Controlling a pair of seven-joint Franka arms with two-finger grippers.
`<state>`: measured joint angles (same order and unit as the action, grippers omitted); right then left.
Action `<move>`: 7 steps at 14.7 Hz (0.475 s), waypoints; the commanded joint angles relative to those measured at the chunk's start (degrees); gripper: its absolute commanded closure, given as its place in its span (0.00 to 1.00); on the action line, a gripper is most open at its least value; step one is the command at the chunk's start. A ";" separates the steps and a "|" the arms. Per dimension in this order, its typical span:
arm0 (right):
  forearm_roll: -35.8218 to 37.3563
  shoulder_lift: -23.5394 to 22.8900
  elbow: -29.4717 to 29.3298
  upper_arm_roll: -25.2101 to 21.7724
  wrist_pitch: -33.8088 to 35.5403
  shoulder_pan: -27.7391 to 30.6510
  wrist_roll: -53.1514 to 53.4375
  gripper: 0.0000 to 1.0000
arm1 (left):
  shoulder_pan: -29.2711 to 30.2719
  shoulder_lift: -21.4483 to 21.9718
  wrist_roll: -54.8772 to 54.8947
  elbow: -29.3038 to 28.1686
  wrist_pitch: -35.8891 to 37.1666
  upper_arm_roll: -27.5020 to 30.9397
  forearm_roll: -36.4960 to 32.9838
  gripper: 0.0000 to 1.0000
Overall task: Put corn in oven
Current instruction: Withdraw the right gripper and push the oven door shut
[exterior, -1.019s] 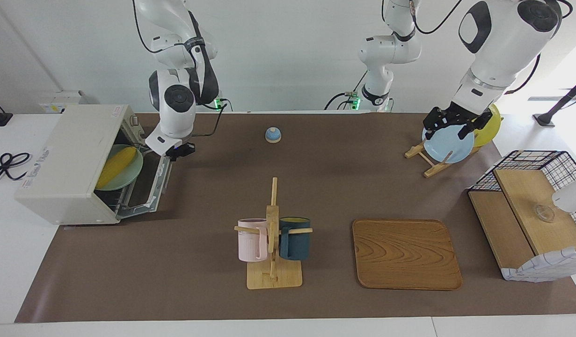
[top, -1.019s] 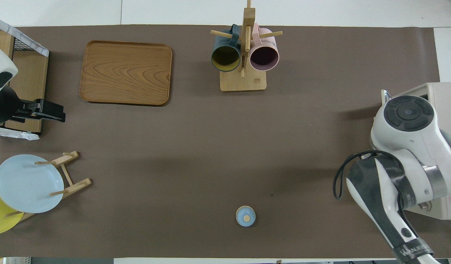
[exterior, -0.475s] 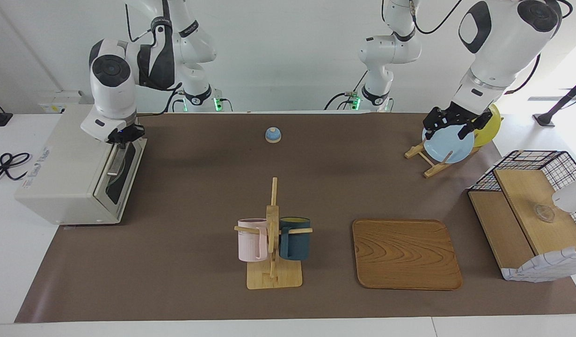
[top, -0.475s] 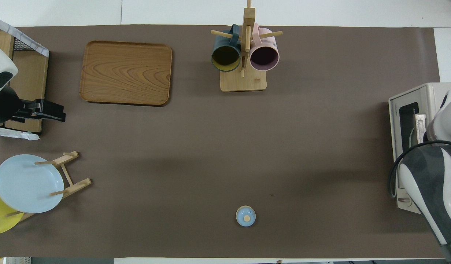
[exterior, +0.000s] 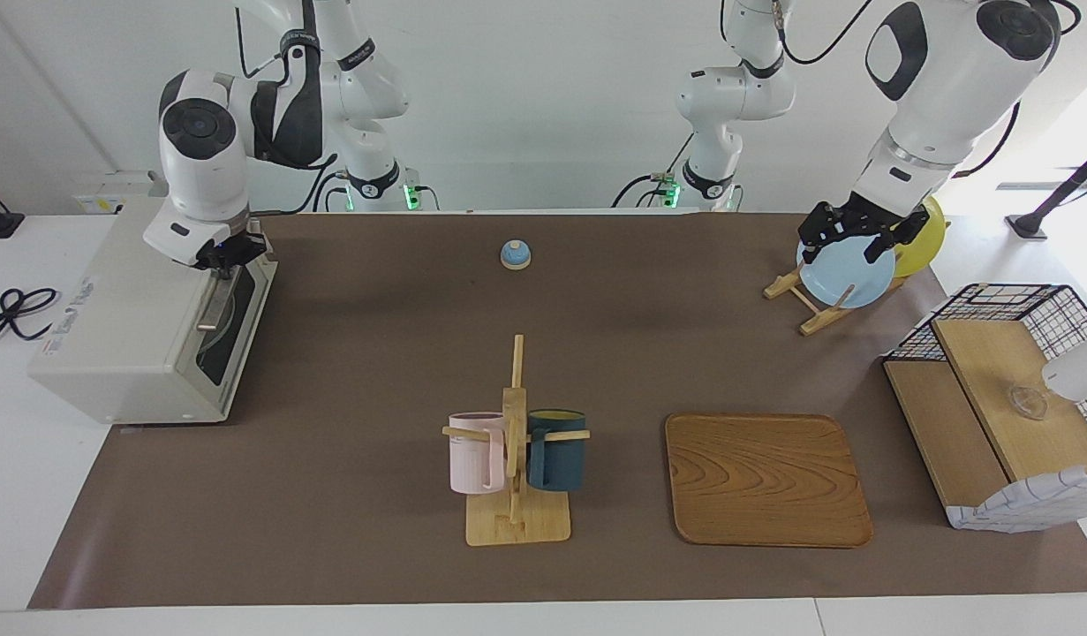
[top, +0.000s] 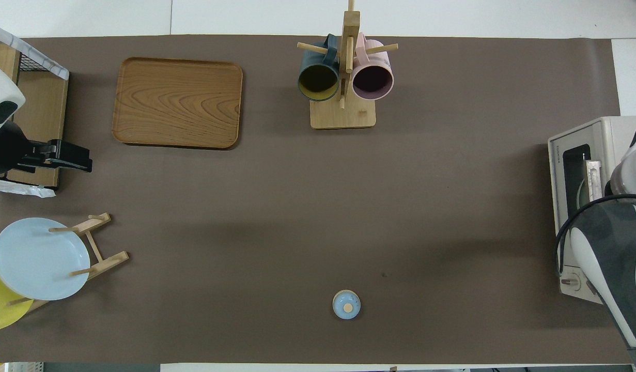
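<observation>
Pressing shut right gripper [exterior: 218, 259] against toaster oven [exterior: 132, 314] door's stiff metal bar handle [exterior: 210, 300]; idling left gripper [exterior: 848, 231], splayed, above table near wooden shelf.

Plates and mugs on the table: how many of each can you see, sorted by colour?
Blue plate: 1
Yellow plate: 1
Pink mug: 1
Dark teal mug: 1
Total: 4, with both plates on one wooden rack and both mugs on the wooden stand.
</observation>
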<state>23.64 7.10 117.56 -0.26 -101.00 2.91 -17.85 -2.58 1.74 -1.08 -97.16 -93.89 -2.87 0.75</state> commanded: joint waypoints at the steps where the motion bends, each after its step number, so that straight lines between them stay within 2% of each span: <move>1: -3.50 -0.24 -6.70 0.61 5.80 -0.45 -1.57 1.00 | 0.11 0.63 0.12 -0.14 0.37 -0.04 -1.19 0.00; 5: -10.43 -5.24 -18.56 3.16 14.05 -0.45 -0.96 1.00 | 0.11 0.63 0.12 -0.14 0.37 -0.03 -1.19 0.00; 7: -14.92 -6.48 -22.35 4.12 17.05 -0.45 -0.26 0.97 | 0.11 0.63 0.12 -0.14 0.28 -0.03 -1.19 0.00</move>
<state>12.80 4.31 101.46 2.95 -87.71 1.90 -17.88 -2.57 1.74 -1.08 -97.15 -93.89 -2.87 0.75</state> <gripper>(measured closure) 0.991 0.000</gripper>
